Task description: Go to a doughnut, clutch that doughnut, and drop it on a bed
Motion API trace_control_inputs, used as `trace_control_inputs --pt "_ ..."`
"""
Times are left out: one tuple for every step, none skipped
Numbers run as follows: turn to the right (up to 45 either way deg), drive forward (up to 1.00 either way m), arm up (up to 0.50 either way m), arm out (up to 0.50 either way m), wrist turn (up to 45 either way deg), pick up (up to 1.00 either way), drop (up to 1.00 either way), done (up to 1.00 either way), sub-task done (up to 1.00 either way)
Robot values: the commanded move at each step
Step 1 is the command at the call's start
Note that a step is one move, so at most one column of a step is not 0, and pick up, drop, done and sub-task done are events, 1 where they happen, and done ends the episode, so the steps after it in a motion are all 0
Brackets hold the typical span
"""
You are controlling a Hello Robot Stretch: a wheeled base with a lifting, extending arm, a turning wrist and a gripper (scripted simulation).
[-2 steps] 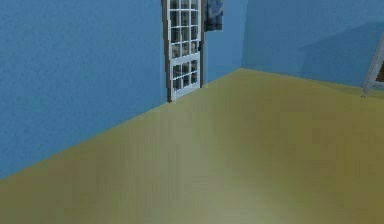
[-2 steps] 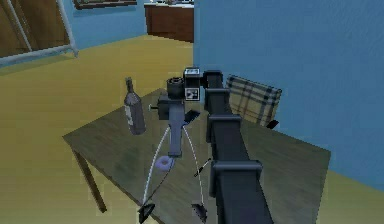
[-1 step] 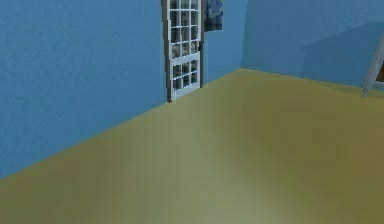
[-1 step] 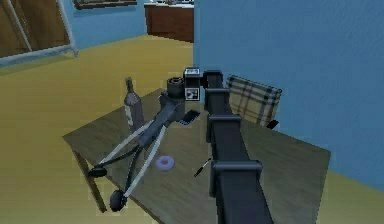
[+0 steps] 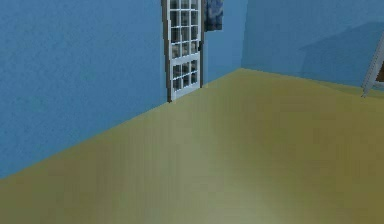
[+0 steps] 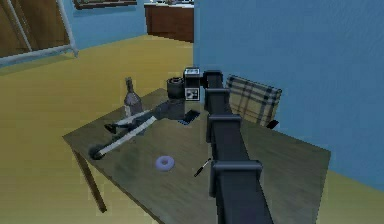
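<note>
A small pale purple ring shaped like a doughnut [image 6: 164,162] lies on a dark wooden table [image 6: 285,160] near its front edge. My arm rises as a dark bar from the arm side view's bottom, just right of the ring. At its far end sits the gripper [image 6: 176,100], farther up the table than the ring. Its two long grey fingers with dark tips reach left above the tabletop, open, and the gripper holds nothing.
A dark bottle [image 6: 130,97] stands on the table left of the gripper, and a thin pen-like stick [image 6: 203,167] lies beside the arm. A plaid chair back [image 6: 255,98] stands behind the table against a blue wall. The forward view has yellow floor, blue walls and a white glazed door [image 5: 185,50].
</note>
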Motion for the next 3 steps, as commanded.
trace_control_inputs --pt "0.0 0.0 0.0 0.0 45.0 0.0 0.0 0.0 0.0" --pt "0.0 0.0 0.0 0.0 18.0 0.0 0.0 0.0 0.0" --pt "0.0 0.0 -0.3 0.0 0.0 0.0 0.0 0.0 0.0"
